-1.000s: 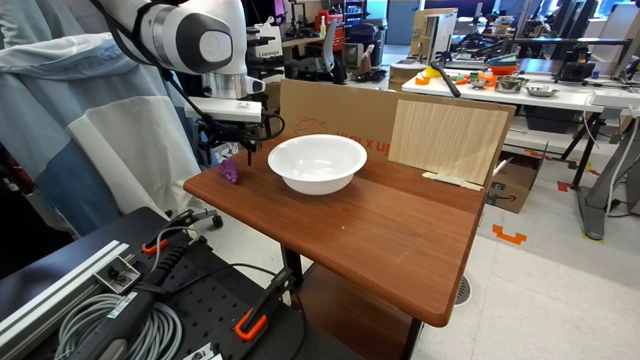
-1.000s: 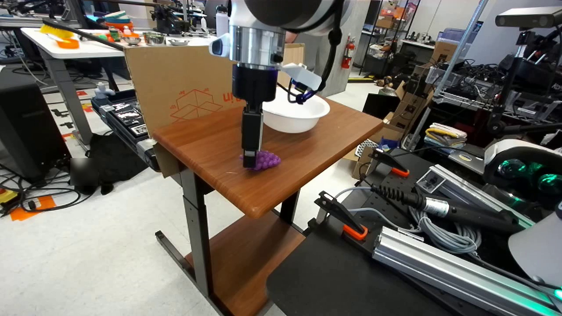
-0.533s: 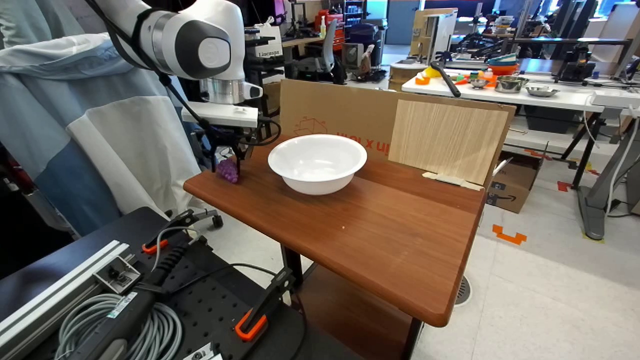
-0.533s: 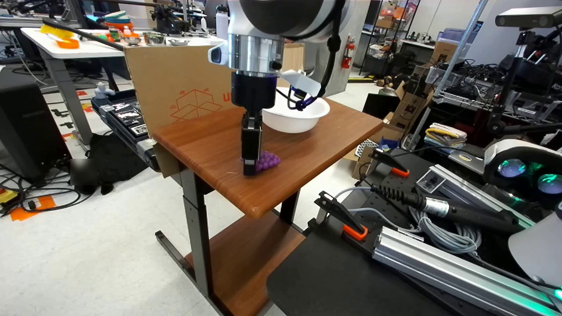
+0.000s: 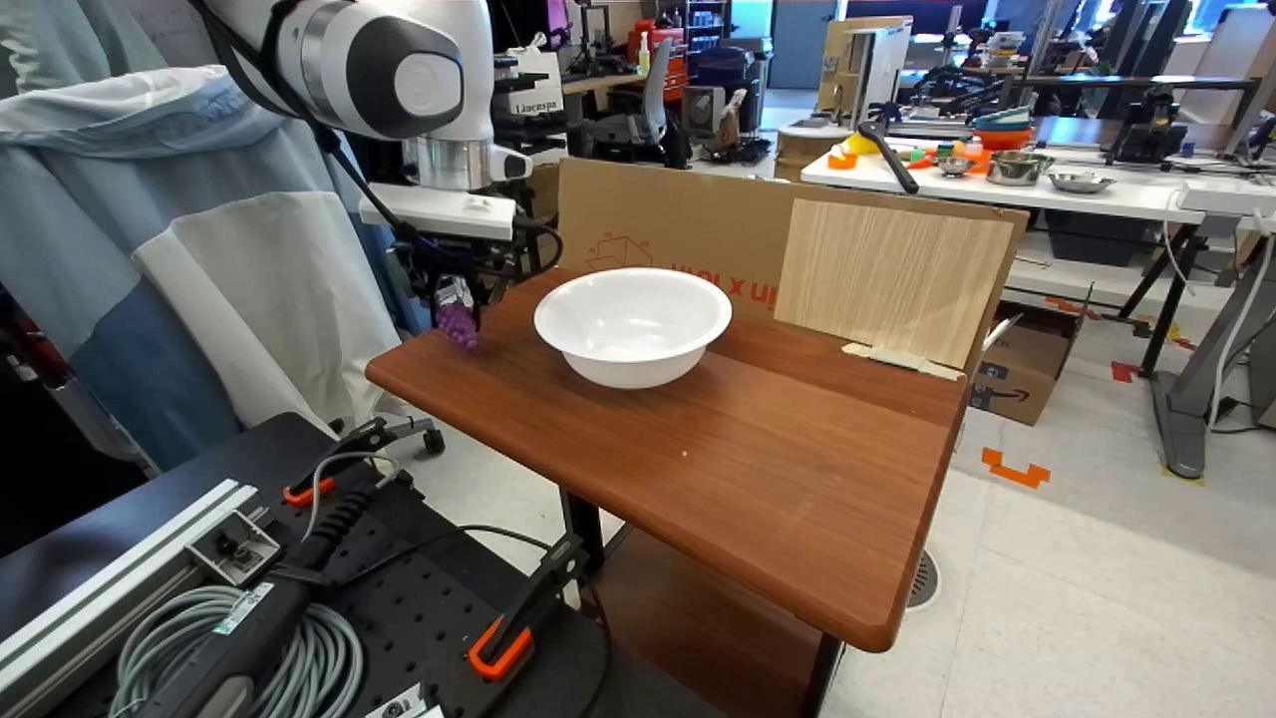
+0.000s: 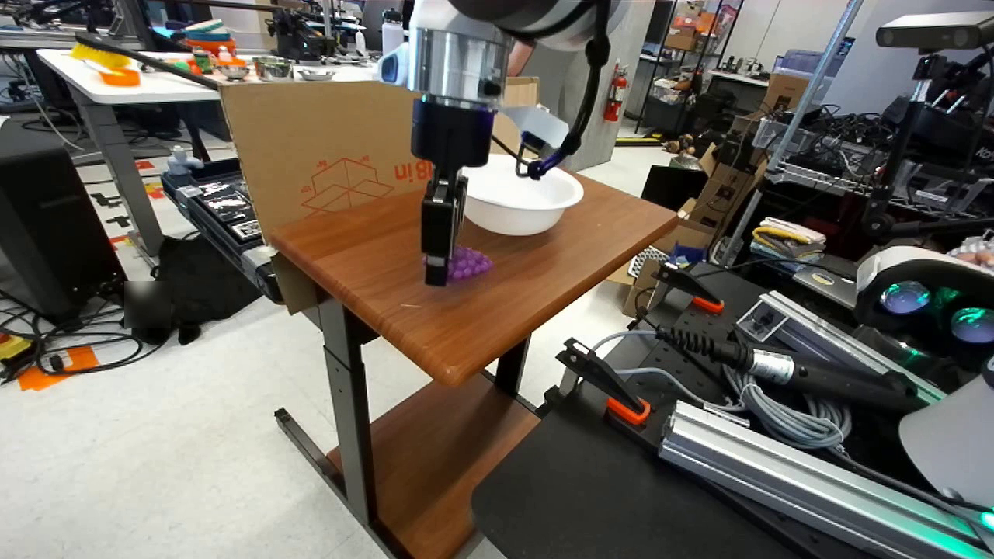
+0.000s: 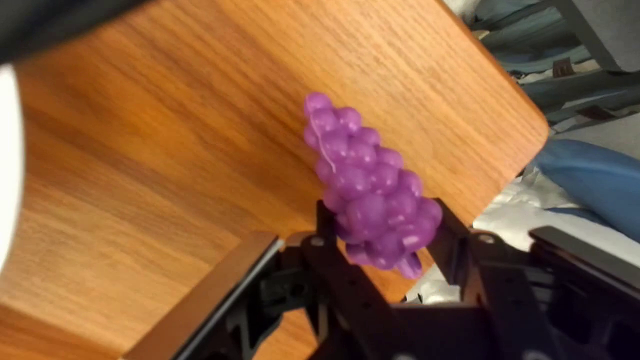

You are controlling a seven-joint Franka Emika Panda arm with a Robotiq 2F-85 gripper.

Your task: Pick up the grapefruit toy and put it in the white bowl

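The grape toy point(image 7: 370, 190), a purple bunch of round beads, sits between the two fingers of my gripper point(image 7: 384, 215), which is shut on it. Its narrow end points away from the jaws. In both exterior views the toy point(image 5: 458, 323) point(image 6: 470, 262) hangs slightly above the wooden table near a corner, partly covered by a finger point(image 6: 437, 256). The white bowl point(image 5: 633, 373) stands upright on the table, beside the gripper toward the middle; its inside shows no contents in an exterior view. Only the bowl's edge point(image 7: 7, 165) appears in the wrist view.
The brown tabletop point(image 5: 758, 469) extends past the bowl. A cardboard panel point(image 5: 688, 214) rises along its back edge, with a light wood board point(image 5: 892, 279) against it. A black bench point(image 6: 590, 481) with clamps and cables adjoins the table.
The gripper came down around the toy, closed on it, and then rose. The toy has lifted a little off the table with it. The bowl has stayed put.
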